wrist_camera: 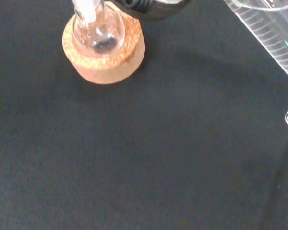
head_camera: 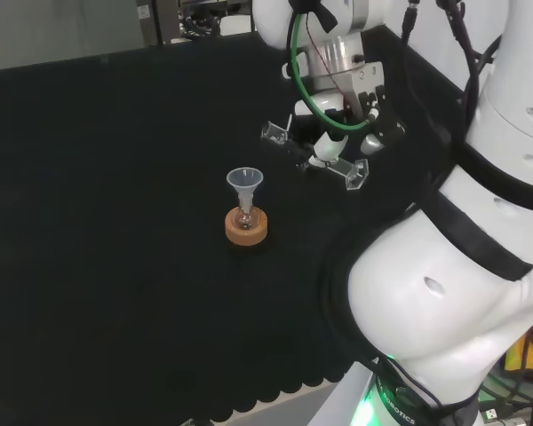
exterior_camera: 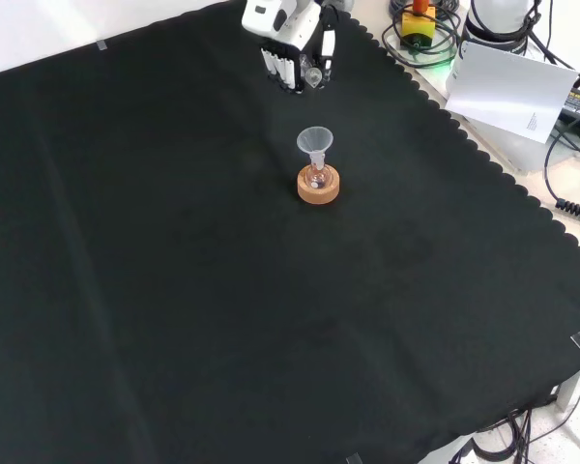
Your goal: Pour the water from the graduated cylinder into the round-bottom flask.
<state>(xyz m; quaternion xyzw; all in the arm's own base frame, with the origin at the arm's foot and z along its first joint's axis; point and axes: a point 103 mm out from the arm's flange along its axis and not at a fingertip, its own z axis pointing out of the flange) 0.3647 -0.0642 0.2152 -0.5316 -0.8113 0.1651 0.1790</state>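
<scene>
Hand (exterior_camera: 292, 50) grips the graduated cylinder (head_camera: 315, 153) above the black cloth (exterior_camera: 174, 290).
Fingers curl round the tilted cylinder, near 1 funnel-topped round-bottom flask (head_camera: 245, 216) on its cork ring (head_camera: 246, 228).

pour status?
Done: the hand holds the cylinder, tipped nearly flat in the head view. In hand: it is off to the side of the funnel in the flask on its cork ring. Left: move over the funnel and pour.

Graduated cylinder (wrist_camera: 271, 36) cut off at wrist-view edge
</scene>
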